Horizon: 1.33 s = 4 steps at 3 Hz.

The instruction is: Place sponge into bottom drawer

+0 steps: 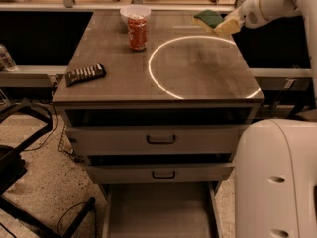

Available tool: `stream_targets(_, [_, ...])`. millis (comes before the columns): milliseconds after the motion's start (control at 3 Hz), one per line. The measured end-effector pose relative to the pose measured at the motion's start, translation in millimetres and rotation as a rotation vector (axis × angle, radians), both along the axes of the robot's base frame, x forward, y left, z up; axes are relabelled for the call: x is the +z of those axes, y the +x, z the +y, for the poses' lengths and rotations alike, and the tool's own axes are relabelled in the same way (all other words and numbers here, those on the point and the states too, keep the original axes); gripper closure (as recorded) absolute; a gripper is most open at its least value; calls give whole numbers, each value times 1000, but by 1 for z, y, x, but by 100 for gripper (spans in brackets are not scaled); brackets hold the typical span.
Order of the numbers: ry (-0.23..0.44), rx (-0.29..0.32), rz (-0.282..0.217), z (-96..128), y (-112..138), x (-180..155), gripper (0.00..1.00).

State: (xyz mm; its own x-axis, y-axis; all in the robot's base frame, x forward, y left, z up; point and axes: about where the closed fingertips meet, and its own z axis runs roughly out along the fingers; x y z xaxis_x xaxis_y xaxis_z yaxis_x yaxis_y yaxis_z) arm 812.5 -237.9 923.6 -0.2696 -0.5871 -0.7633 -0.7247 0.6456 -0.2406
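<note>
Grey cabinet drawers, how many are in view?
3, stacked: the grey top drawer and middle drawer with dark bar handles, the bottom drawer pulled out. The gripper is by the green-topped sponge, back right.

Sponge (209, 19) in claw (227, 27); bottom drawer (158, 213) open
</note>
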Motion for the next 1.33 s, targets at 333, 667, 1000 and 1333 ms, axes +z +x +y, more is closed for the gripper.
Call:
stream_targets(333, [-45, -28, -12, -23, -26, 34, 100])
stream_targets(667, [-55, -79, 2, -49, -68, 67, 100])
stream_targets(1000, [-40, -150, -26, -69, -114, 105, 100])
stream_targets(1333, [2, -226, -89, -81, -178, 155, 100])
